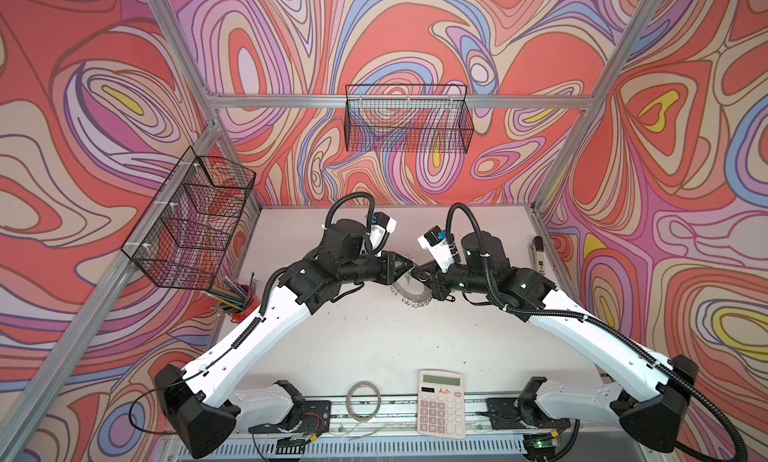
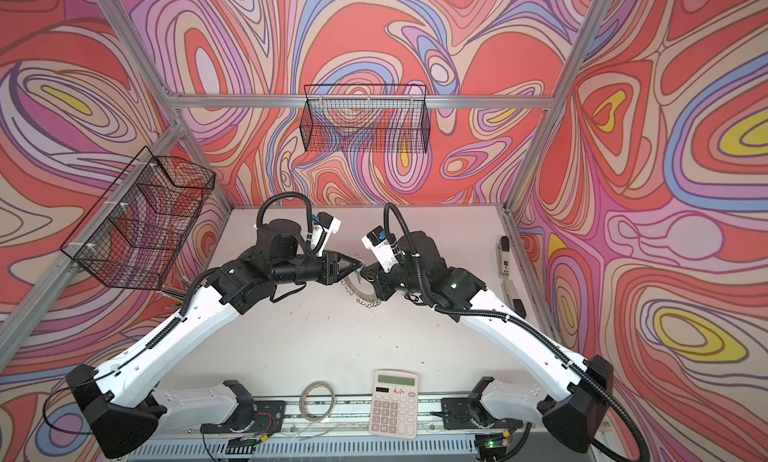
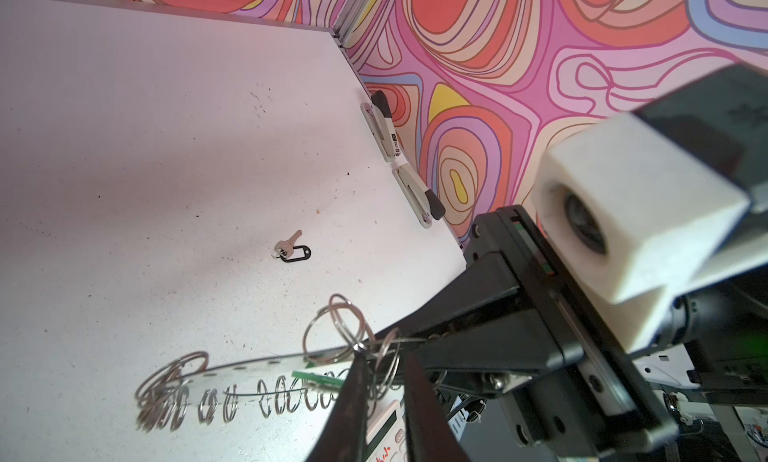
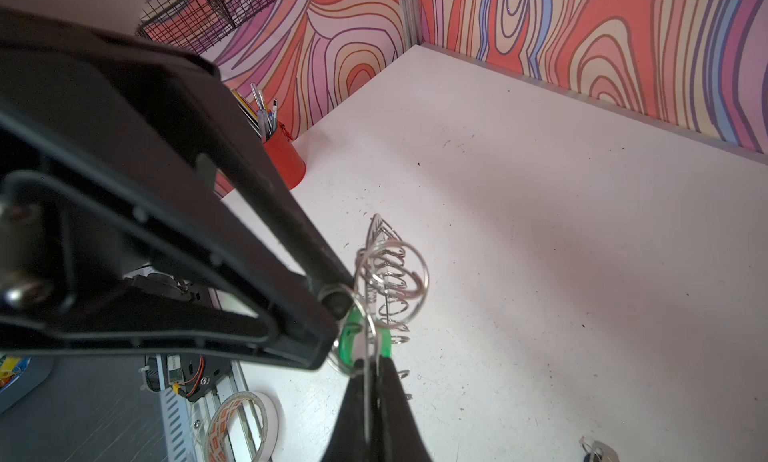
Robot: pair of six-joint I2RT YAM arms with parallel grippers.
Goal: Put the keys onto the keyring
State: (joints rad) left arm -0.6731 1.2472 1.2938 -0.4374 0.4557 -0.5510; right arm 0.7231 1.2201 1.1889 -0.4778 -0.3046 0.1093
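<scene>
While the right tool [image 4: 368,370] clamps the keyring [image 3: 249,366] on edge over the worktop [image 3: 145,169], apparently to present its loops [image 3: 286,399], the left tool [image 3: 382,356], nearly closed, meets the green-tagged key [image 4: 365,343] there, grip unclear. The black-tagged key [image 3: 293,250] lies well apart.

Robotics laboratory test cell. Indicators: two robot arms [image 1: 249,335] mounted at the edge of a white tabletop [image 1: 374,347]. An aluminium extrusion frame [image 1: 291,101] carries swirl-printed wall panels [image 1: 415,36] and wire baskets [image 1: 409,123]. Office items lie around: calculator [image 1: 441,404], staplers [image 3: 384,127], pen cup [image 4: 286,160], tape roll [image 1: 365,399].
</scene>
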